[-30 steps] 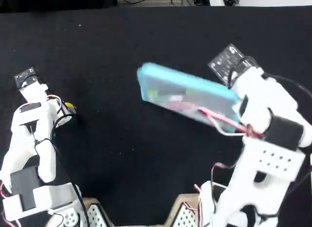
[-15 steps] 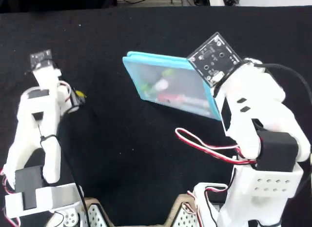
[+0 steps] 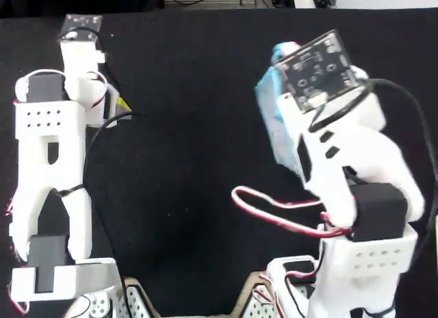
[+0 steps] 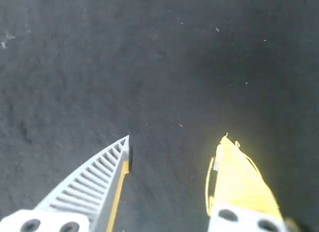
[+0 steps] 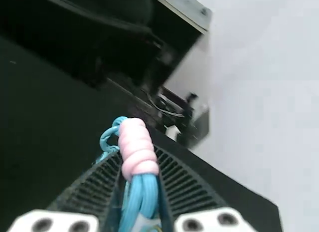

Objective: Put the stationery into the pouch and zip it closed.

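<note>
One pouch, two grippers over our black table [image 3: 191, 161].
We see the right gripper [image 5: 139, 168] clamped on the single blue pouch [image 3: 271, 123] beside its one pink tab [image 5: 137, 148], holding it up edge-on. Nearer to us, the left gripper [image 4: 177, 141] hangs over the table with its fingers apart.

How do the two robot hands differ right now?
The left gripper has its fingers spread apart with nothing between them; the right gripper is shut on the blue pouch. The left gripper hangs over bare black table; the right gripper holds the pouch raised. Both are two-fingered.
</note>
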You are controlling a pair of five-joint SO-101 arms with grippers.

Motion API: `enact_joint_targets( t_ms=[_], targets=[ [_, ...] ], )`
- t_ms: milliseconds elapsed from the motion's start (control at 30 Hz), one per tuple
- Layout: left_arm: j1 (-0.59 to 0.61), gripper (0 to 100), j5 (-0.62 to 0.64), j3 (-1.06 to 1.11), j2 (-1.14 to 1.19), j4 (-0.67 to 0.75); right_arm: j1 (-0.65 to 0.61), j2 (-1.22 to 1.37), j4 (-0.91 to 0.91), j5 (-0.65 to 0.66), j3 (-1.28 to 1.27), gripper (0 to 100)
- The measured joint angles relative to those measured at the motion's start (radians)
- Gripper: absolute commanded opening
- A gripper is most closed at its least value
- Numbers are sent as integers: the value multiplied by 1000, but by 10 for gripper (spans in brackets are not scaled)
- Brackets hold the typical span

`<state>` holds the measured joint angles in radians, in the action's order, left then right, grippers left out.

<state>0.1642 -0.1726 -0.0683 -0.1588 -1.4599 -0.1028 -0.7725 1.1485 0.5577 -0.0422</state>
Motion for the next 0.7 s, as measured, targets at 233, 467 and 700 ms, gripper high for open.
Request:
enact_joint_targets(
  t_ms=[233, 467, 700],
  targets=[
    [-80, 274, -29, -83, 0, -123, -97, 0, 0, -3, 0, 11],
    [-87, 274, -38, -167, 0, -152, -161, -71, 0, -3, 0, 11],
    [-189, 274, -38, -150, 0, -203, -172, -87, -15, -3, -17, 11]
  ],
)
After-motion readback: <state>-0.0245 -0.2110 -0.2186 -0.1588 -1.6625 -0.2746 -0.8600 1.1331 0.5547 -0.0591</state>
